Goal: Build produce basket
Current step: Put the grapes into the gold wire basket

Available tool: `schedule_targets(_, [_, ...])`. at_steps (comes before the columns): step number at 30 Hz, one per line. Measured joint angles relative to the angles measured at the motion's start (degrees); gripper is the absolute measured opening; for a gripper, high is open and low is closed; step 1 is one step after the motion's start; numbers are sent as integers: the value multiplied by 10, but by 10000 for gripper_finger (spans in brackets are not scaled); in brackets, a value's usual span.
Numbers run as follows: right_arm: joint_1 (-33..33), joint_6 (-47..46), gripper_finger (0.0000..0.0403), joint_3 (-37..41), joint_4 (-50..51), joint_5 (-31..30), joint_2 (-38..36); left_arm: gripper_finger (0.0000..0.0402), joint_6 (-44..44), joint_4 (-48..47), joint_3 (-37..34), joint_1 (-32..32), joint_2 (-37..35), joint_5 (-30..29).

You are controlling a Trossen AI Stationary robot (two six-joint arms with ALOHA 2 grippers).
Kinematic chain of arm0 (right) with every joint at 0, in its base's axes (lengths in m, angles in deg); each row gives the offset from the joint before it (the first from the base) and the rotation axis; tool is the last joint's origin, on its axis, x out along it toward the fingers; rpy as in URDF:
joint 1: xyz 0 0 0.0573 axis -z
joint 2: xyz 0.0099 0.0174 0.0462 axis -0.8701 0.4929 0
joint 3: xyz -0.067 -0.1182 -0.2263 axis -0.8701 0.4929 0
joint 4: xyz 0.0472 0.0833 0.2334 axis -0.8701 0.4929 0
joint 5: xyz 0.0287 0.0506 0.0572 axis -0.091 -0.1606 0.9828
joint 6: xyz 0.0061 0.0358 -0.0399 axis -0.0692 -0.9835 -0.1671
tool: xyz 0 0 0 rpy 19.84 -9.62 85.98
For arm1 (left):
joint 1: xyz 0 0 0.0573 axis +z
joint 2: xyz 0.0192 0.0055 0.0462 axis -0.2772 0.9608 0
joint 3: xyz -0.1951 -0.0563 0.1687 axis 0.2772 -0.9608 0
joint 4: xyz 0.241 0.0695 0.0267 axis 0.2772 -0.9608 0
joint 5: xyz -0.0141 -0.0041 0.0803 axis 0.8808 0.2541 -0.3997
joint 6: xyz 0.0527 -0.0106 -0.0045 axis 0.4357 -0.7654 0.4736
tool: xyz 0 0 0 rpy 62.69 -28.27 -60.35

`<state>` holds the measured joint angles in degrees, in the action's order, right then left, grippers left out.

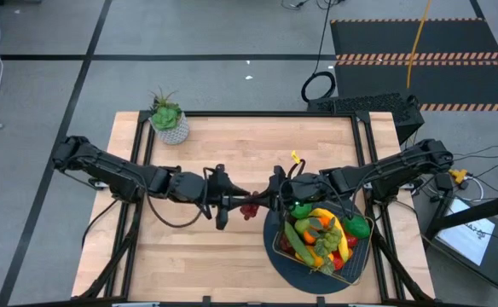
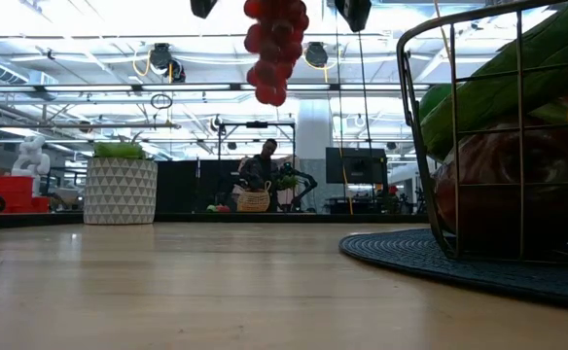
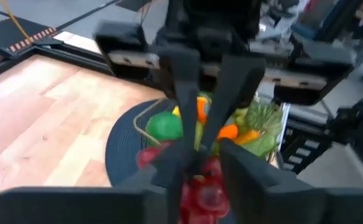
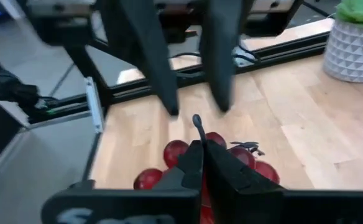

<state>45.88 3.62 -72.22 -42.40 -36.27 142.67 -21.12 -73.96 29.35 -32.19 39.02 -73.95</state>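
A bunch of red grapes [image 1: 249, 208] hangs in the air between my two grippers at mid-table, and also shows in the low view [image 2: 272, 49]. My right gripper [image 1: 267, 200] is shut on it from the right. My left gripper [image 1: 234, 201] faces it from the left, open, with one finger [image 4: 151, 62] on either side of the bunch and apart from it. The dark wire basket [image 1: 277, 248] stands on a round dark mat [image 1: 293, 269] at the near right, filled with banana, orange, green and red produce. My right gripper pinches the grape bunch's dark stem [image 4: 197, 124] at the top of the bunch between its two shut fingers. The fingers come about level from the table's right side. The bunch hangs below the fingers, lifted clear of the table.
A green potted plant in a white pot [image 1: 170, 121] stands at the far left corner. The basket's wire wall [image 2: 440, 146] rises close on the right in the low view. Bare wooden tabletop [image 1: 189, 256] lies at the near left.
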Motion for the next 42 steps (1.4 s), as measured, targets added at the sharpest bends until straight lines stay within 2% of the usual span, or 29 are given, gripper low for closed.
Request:
schedule_targets(4, [0, -5, 1, 0, 4, 20, -20, 150, -34, -34, 0, 6, -29, -12])
schedule_targets(8, [0, -27, 1, 0, 16, 23, -48, 176, -70, -109, 0, 17, -73, -31])
schedule_targets(12, [0, -62, 1, 0, 10, 23, -88, 174, -76, -190, 0, 27, -105, -34])
schedule_targets(16, [0, -107, 1, 0, 12, 23, -125, 162, -74, -232, 0, 33, -121, -22])
schedule_targets(23, [0, -184, 0, 0, 16, 21, -196, 148, -77, -237, 0, 25, -122, -1])
schedule_targets(27, [0, -237, 0, 0, 22, -8, -234, 147, -90, -237, 0, 21, -121, 0])
schedule_targets(29, [0, -279, 0, 0, 32, -24, -251, 147, -97, -237, 0, 20, -121, 0])
schedule_targets(33, [12, -366, 0, 0, 47, -13, -276, 147, -106, -237, 0, 16, -121, 0])
schedule_targets(42, [25, -420, 0, 0, 80, -8, -315, 147, -124, -236, 0, 14, -121, -4])
